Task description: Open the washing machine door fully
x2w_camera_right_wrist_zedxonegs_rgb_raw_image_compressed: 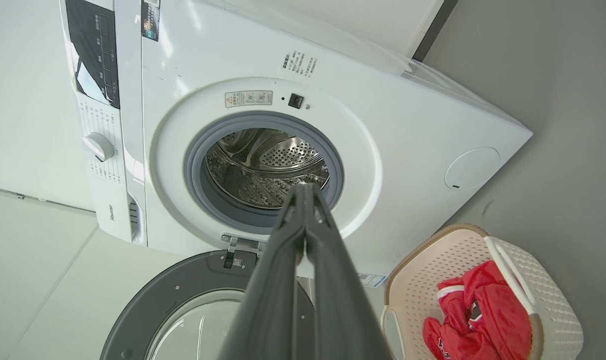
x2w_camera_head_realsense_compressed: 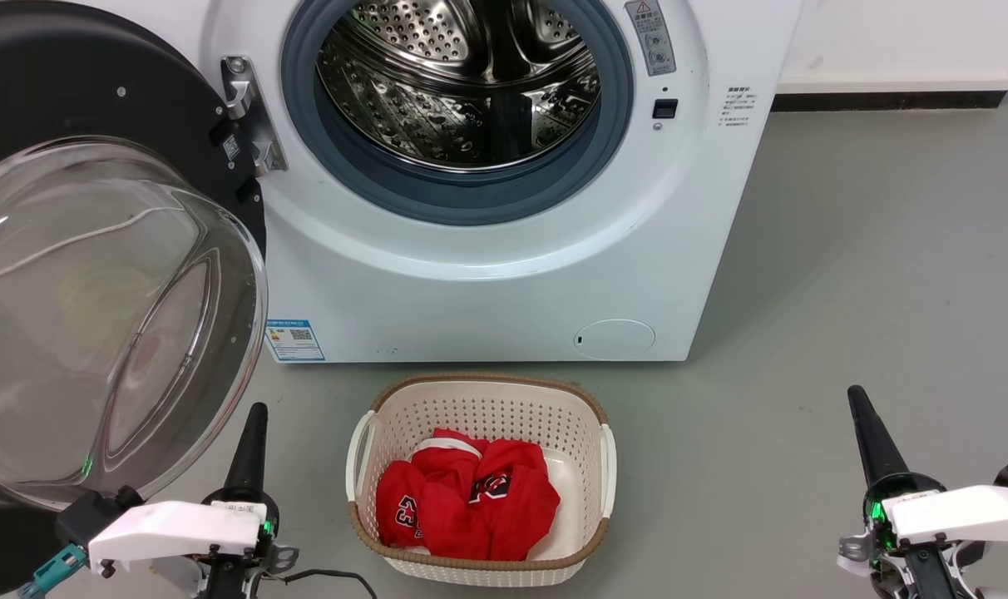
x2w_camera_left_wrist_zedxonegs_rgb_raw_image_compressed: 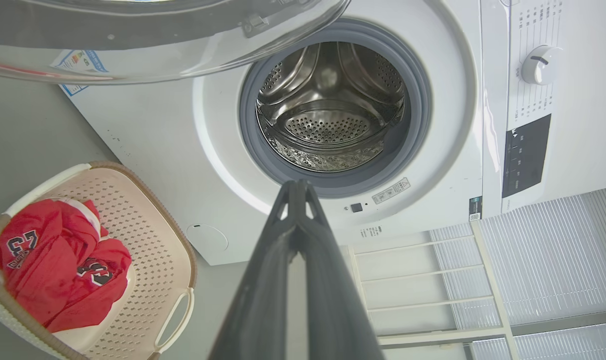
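Door (x2w_camera_head_realsense_compressed: pixel 113 274) open wide | head view: hinge (x2w_camera_head_realsense_compressed: pixel 250 116) | left wrist view: dial (x2w_camera_left_wrist_zedxonegs_rgb_raw_image_compressed: pixel 539 64)

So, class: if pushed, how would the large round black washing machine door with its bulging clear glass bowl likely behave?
The large round black glass-bowled door would probably swing rigidly on its metal hinge, not flex. The deep glass bowl suggests it is heavy. Its glossy curve looks slippery to push.

**Gloss, glass and steel**

The washing machine door (x2w_camera_head_realsense_compressed: pixel 113 316) has a glossy black rim around smooth clear glass. The drum (x2w_camera_head_realsense_compressed: pixel 462 83) is shiny perforated steel inside a matt grey rubber ring (x2w_camera_head_realsense_compressed: pixel 471 198). The basket (x2w_camera_head_realsense_compressed: pixel 479 412) is perforated cream plastic holding crumpled red cloth (x2w_camera_head_realsense_compressed: pixel 471 503).
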Motion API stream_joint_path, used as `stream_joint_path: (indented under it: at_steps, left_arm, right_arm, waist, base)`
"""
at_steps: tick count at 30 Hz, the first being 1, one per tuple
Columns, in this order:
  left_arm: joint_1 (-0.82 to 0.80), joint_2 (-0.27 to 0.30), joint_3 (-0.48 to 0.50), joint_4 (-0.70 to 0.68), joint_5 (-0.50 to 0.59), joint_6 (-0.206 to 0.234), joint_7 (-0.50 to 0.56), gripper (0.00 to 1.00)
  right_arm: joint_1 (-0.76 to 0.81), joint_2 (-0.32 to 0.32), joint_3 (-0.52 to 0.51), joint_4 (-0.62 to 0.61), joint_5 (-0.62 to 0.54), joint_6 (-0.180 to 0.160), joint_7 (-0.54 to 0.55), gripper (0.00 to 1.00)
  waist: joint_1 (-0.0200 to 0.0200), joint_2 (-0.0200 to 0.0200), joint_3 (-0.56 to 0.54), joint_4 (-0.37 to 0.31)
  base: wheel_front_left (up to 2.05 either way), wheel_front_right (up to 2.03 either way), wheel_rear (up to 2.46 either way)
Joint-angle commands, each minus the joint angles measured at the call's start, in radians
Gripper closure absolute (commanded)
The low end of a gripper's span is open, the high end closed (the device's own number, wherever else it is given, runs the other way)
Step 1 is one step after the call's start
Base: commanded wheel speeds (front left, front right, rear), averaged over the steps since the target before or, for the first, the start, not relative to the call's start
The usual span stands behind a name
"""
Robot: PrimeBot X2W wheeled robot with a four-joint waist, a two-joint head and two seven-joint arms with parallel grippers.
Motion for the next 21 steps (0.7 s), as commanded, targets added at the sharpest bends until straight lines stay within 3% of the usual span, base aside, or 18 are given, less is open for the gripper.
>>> stream_joint_path:
  at_steps: [1,21]
  left_arm:
    - [-0.021,0.001,0.002,-0.003,-0.026,-0.003,0.008,1.0]
    - [-0.027,-0.001,0.01,0.009,-0.19,-0.004,0.049,1.0]
  right_arm:
    - [-0.021,-0.005,-0.004,0.0,0.027,0.0,0.005,1.0]
    - [-0.035,-0.002,-0.015,0.022,0.188,0.0,0.04,1.0]
  waist:
    - [0.0,0.0,-0.001,0.0]
    - [0.0,0.0,-0.007,-0.002]
  base:
    - [0.0,0.0,0.0]
    - [0.0,0.0,0.0]
